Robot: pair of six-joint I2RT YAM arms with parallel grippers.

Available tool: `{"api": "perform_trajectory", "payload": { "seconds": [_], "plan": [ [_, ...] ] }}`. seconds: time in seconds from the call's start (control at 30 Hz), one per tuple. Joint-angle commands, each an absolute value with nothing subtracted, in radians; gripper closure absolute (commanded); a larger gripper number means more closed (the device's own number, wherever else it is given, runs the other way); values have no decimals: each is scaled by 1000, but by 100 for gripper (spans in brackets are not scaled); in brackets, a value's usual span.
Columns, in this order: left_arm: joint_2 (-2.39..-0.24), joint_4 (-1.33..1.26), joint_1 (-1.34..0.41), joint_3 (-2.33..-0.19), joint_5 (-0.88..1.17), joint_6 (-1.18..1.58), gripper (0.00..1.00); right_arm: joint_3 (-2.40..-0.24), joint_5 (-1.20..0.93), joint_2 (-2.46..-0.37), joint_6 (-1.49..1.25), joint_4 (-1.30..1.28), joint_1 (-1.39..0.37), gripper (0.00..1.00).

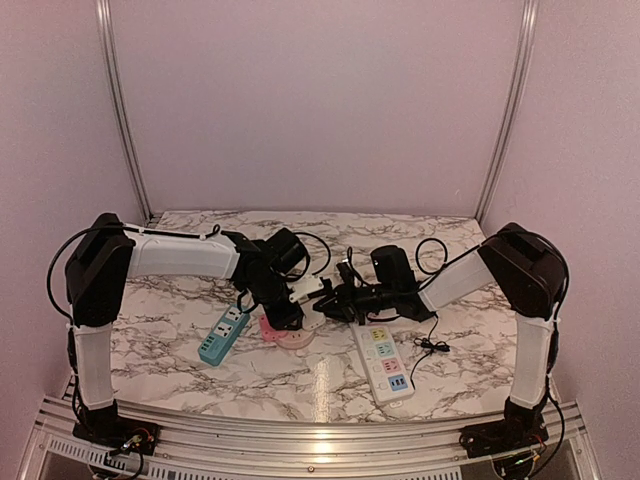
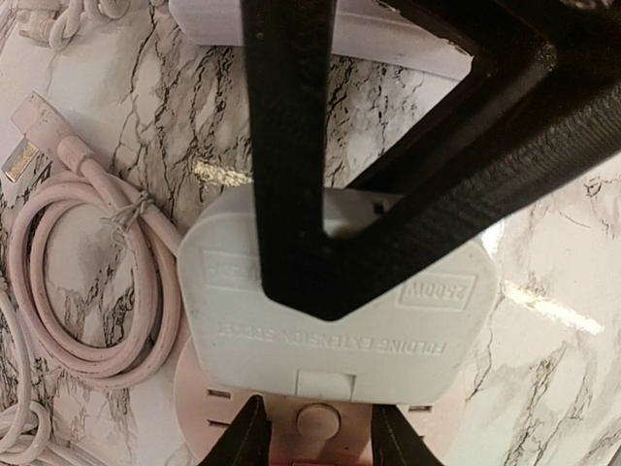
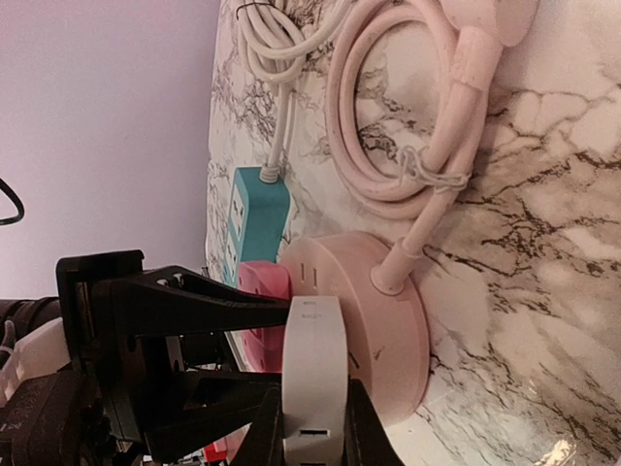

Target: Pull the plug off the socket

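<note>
Starting from the left: a teal power strip point(image 1: 225, 335) flat on the marble table point(image 1: 170, 370), well to the outer side of the left gripper point(image 2: 324, 439). Closer, just behind these jaws, a coiled pink cord point(image 2: 97, 367), tied in the middle with thin wire and entering the side of the socket point(image 3: 340, 272).

Left jaws partly spread, the two black fingertips point(image 2: 250, 439) on either side of a small round knob on the socket, right under the lower edge of the plug point(image 2: 330, 354). Not possible to tell: pressing on something, or only standing close.

Socket round and pink, flat on the table, directly under both pairs of jaws. Plug white and blocky, with printed letters on the wide face, sitting against the top face of the socket. Pins hidden, so not possible to say inside or out.

Right gripper point(image 3: 315, 432) set in from the right, jaws closed on the plug, one finger point(image 3: 367, 437) on each wide face and the thin white body pinched between. Both pairs of jaws almost meeting at the plug.

Further right, beyond the right jaws and toward the near edge, a white power strip point(image 1: 383, 362) with coloured outlets, apart from the jaws, a thin black cable beside it.
</note>
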State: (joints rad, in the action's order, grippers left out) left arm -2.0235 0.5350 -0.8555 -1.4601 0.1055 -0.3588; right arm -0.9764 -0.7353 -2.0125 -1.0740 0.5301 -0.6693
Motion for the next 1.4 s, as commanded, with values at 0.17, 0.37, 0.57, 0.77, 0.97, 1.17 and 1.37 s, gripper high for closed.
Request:
{"api": "perform_trajectory", "payload": {
  "seconds": [0.17,0.37,0.57,0.77,0.97,1.17,1.37],
  "plan": [
    [-1955,493,-858,-1417,118,-260,60,-1020,-816,-1993,-1055,586,-671,100],
    [-1867,480,-850,-1406,89,-168,61,-1026,-804,-1996,-1031,548,-671,100],
    [-1803,482,-831,-1317,94,-86,65,-1037,-795,-2002,-1016,520,-671,100],
    [-1769,470,-829,-1240,113,-8,77,-1030,-787,-2009,-1025,530,-670,100],
    [-1781,442,-830,-1205,83,54,90,-1028,-787,-2014,-1032,539,-672,100],
    [-1812,426,-837,-1219,84,52,92,-1018,-786,-2017,-1039,549,-670,100],
    [-1887,472,-858,-1248,51,51,94,-1007,-791,-2019,-1067,587,-671,100]
  ]
}}
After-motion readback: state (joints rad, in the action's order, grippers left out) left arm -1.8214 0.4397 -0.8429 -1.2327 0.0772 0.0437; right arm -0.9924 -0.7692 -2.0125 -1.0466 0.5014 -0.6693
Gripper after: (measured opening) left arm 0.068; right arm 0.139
